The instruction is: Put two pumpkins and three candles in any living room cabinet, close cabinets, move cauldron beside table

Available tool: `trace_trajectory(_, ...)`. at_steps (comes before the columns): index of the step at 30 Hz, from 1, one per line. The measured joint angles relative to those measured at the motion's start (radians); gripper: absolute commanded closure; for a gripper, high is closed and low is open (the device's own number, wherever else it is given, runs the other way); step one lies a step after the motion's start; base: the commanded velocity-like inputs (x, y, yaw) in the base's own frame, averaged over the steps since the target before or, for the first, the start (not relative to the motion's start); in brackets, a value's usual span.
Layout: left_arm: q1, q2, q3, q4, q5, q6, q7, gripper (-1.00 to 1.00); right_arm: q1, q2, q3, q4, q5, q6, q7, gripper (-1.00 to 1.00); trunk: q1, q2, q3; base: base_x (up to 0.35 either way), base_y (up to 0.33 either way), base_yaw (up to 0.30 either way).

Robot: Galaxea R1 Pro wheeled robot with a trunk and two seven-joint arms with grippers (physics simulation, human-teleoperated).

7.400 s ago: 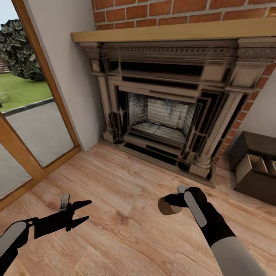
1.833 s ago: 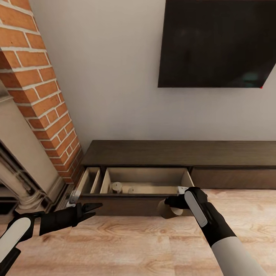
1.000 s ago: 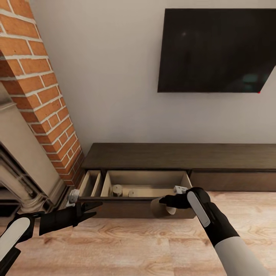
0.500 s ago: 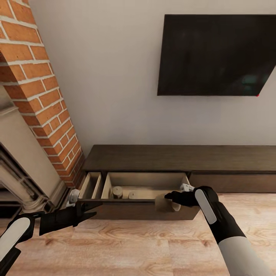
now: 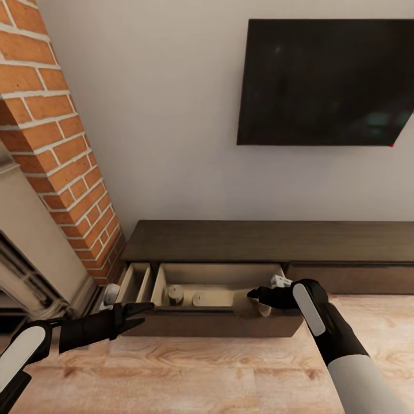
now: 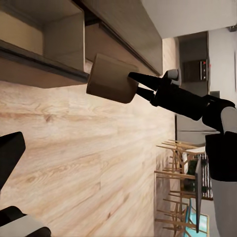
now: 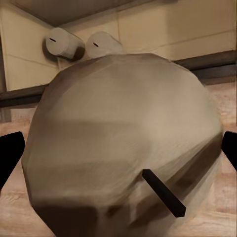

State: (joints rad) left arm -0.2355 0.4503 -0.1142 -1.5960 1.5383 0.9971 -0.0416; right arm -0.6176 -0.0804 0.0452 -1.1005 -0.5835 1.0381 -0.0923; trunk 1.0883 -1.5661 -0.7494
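Above the front edge of the open cabinet point(image 5: 270, 241) drawer, the right gripper point(image 5: 257, 294) holds a beige pillar candle point(image 5: 248, 303), which hangs over the drawer's right end, most likely so that it can be let go inside. In the right wrist view the candle point(image 7: 123, 143) sits between the two dark fingertips point(image 7: 10, 153) at the picture's edges, wick end towards the camera, so the jaws are closed on it at about the candle's own width. The left wrist view shows the same grip from the side: the black fingers point(image 6: 148, 86) clamp one end of the candle point(image 6: 111, 79), which hangs clear of the floor.

Two more candles already stand inside the drawer, one point(image 5: 175, 294) just beside the other point(image 5: 199, 299), left of the held one, so the third seems meant for the free space to their right.

The left gripper point(image 5: 135, 313) hovers low in front of the drawer's left corner, its jaws parted and holding nothing, touching nothing that I can make out. It looks parked there, perhaps ready to push the drawer closed afterwards.
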Motion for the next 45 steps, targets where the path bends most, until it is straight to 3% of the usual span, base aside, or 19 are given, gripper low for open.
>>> trace_trajectory(18,0.0,0.0,-0.007,0.0,-0.001,0.0,0.002,-1.0,0.0,0.003,0.004,0.0,0.021,0.0,-0.017,1.0,0.0,0.0,0.0,0.3,-0.144,0.0)
trace_trajectory(21,0.0,0.0,-0.007,0.001,-0.002,0.0,0.003,-1.0,0.0,0.004,0.006,0.0,0.027,0.001,-0.073,1.0,0.0,0.0,0.0,0.234,-0.247,0.0)
trace_trajectory(25,0.0,0.0,-0.006,0.001,-0.002,0.0,0.003,-1.0,0.0,0.005,0.01,-0.001,0.029,0.001,-0.209,1.0,0.0,0.0,0.0,0.232,-0.25,0.0)
trace_trajectory(28,0.0,0.0,-0.006,0.001,-0.002,0.0,0.003,-1.0,0.0,0.006,0.011,0.0,0.025,-0.004,-0.274,1.0,0.0,0.0,0.0,0.226,-0.177,0.0)
trace_trajectory(38,0.0,0.0,-0.006,0.0,-0.003,0.0,0.003,-1.0,0.0,0.008,0.015,0.006,0.016,-0.009,-0.293,1.0,0.001,0.0,0.0,0.064,0.077,0.0)
trace_trajectory(45,0.0,0.0,-0.006,0.0,-0.003,0.0,0.003,-1.0,0.0,0.018,0.019,0.08,0.022,-0.011,-0.297,1.0,0.001,0.0,0.0,0.001,0.117,0.0)
